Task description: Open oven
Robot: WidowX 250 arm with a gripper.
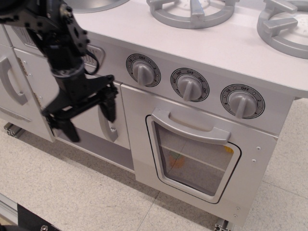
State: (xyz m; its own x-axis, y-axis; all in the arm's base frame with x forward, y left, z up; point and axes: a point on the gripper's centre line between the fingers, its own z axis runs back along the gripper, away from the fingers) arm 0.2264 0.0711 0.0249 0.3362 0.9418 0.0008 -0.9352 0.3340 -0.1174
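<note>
The white toy oven (202, 159) stands at the centre right, its door shut. The door has a rounded clear window (192, 161) framed in grey and a wide horizontal grey handle (190, 126) along its top. My black gripper (91, 120) is open and empty, its fingers (110, 106) spread wide. It hangs in front of the white cabinet door to the left of the oven, well short of the oven handle.
Three grey knobs (190, 85) sit above the oven. Grey burner rings (192, 12) lie on the white countertop. White cabinet doors with vertical grey handles (108, 127) are at the left, behind my gripper. Speckled floor lies below.
</note>
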